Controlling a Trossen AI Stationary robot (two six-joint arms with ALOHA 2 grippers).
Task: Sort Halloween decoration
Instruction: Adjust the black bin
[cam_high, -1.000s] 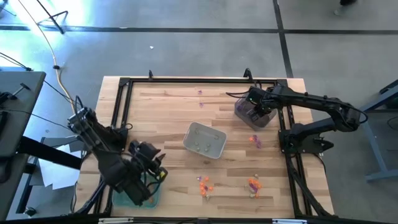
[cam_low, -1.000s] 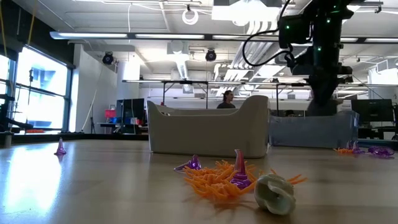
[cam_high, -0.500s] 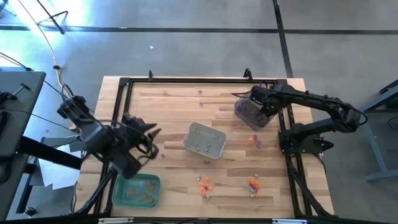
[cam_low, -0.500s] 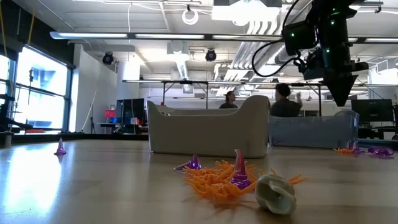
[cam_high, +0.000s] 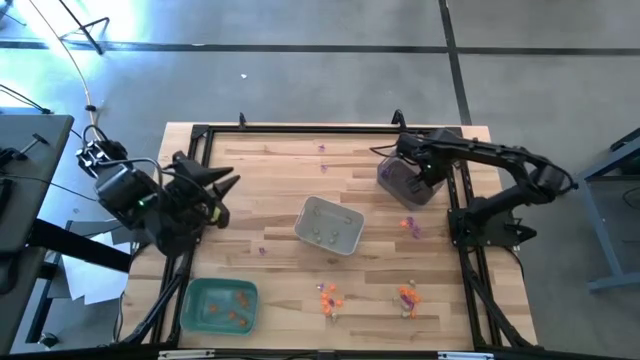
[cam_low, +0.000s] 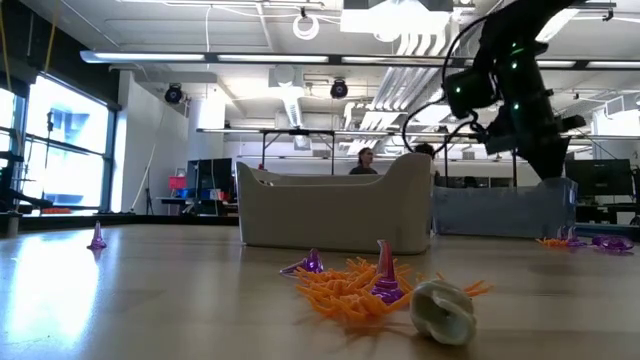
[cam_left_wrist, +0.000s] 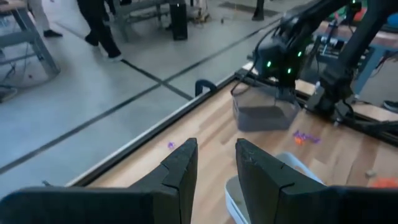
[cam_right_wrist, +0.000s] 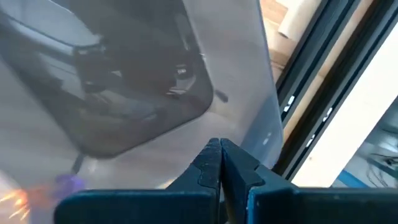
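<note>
The Halloween decoration lies scattered: orange and purple trinkets (cam_high: 328, 298), (cam_high: 407, 296) near the front edge, more (cam_high: 409, 226) beside the grey tray (cam_high: 400, 185), and single purple ones (cam_high: 322, 148), (cam_high: 263, 250). In the low view an orange spiky heap (cam_low: 350, 287) carries a purple cone (cam_low: 385, 272) beside a pale trinket (cam_low: 443, 310). My left gripper (cam_high: 222, 192) (cam_left_wrist: 216, 146) hangs open and empty, high over the table's left side. My right gripper (cam_high: 412, 172) (cam_right_wrist: 219, 146) (cam_low: 556, 170) is shut, pointing down at the grey tray. My right gripper's shut fingertips (cam_right_wrist: 211, 155) point down at the grey tray's clear wall (cam_right_wrist: 249, 118); whether they touch it, I cannot tell. Nothing shows between the fingers.
A white tray (cam_high: 345, 240) with pale trinkets stands mid-table. A green tray (cam_high: 200, 312) holding orange trinkets sits at the near left corner. A black frame (cam_high: 300, 130) runs around the table. People stand in the room beyond (cam_low: 365, 160).
My left gripper has risen from over the green tray and gone toward the table's far edge along the left side, tipping up toward level. My right gripper has stayed at the grey tray, shifting slightly and tilting.
</note>
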